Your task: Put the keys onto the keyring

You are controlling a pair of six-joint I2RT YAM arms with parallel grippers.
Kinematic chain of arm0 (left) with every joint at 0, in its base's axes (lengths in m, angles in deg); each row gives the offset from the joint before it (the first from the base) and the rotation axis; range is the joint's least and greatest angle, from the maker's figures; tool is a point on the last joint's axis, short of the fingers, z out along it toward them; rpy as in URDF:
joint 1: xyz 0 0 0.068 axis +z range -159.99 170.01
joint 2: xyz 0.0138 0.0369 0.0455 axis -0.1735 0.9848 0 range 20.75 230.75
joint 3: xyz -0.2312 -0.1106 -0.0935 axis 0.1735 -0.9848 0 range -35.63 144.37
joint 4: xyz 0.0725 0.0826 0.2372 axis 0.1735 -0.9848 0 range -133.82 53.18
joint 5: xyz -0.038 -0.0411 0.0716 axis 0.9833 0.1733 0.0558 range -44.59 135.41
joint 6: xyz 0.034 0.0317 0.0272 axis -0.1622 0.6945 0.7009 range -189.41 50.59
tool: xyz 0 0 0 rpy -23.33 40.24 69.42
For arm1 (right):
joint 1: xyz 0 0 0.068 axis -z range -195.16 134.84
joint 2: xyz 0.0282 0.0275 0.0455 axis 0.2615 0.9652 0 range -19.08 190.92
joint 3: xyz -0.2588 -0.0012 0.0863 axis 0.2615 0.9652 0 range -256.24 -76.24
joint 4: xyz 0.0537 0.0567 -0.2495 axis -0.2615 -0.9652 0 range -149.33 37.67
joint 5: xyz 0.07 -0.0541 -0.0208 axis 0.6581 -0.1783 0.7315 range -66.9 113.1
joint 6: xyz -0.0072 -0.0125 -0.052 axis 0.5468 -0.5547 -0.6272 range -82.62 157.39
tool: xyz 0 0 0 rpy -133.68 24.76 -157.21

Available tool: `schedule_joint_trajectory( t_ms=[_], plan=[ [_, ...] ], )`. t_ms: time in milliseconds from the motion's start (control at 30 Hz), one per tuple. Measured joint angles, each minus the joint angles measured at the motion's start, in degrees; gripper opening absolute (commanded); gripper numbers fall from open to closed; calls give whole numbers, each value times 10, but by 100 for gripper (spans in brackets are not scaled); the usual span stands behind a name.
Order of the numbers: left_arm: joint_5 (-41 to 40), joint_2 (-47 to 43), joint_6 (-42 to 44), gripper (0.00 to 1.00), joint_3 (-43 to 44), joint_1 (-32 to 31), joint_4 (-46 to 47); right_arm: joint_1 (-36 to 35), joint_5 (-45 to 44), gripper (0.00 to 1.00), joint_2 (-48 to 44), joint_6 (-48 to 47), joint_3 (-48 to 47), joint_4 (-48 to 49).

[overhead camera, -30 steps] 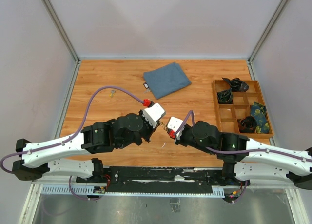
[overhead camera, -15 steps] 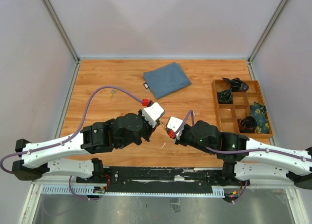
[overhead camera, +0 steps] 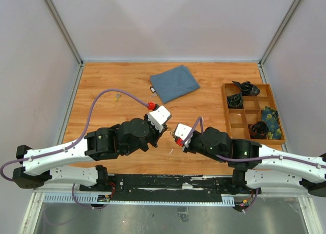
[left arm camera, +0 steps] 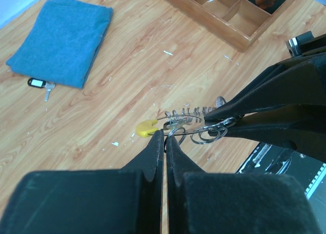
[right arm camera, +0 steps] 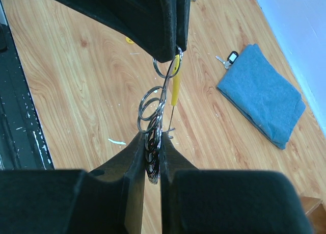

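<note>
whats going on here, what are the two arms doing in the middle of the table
Both arms meet mid-table, working on the keys. The right gripper is pinched on the keyring, a bunch of coiled metal loops. The left gripper is shut on a metal ring at the keyring's end, right beside the yellow key, apparently to thread it on. Another key with a black tag lies by the blue cloth, not picked up yet.

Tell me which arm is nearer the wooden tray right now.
Right. The right arm lies just in front of the wooden tray, with its elbow close to the tray's near rim. The left arm is far off to the tray's left.
</note>
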Motion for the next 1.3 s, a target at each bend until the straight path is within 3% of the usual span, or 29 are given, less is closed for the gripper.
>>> schedule_joint_trajectory(
  t_ms=[800, 1000, 1300],
  plan=[
    [-7, 5, -1, 0, 0, 0, 4, -15, -41, 1, 50, -4, -34, -26],
    [-6, -2, -1, 0, -9, 0, 33, -15, -30, 23, 23, -3, -26, -19],
    [-3, -70, 21, 0, -120, 0, 107, -20, 55, 37, -79, 5, -17, 55]
  ],
)
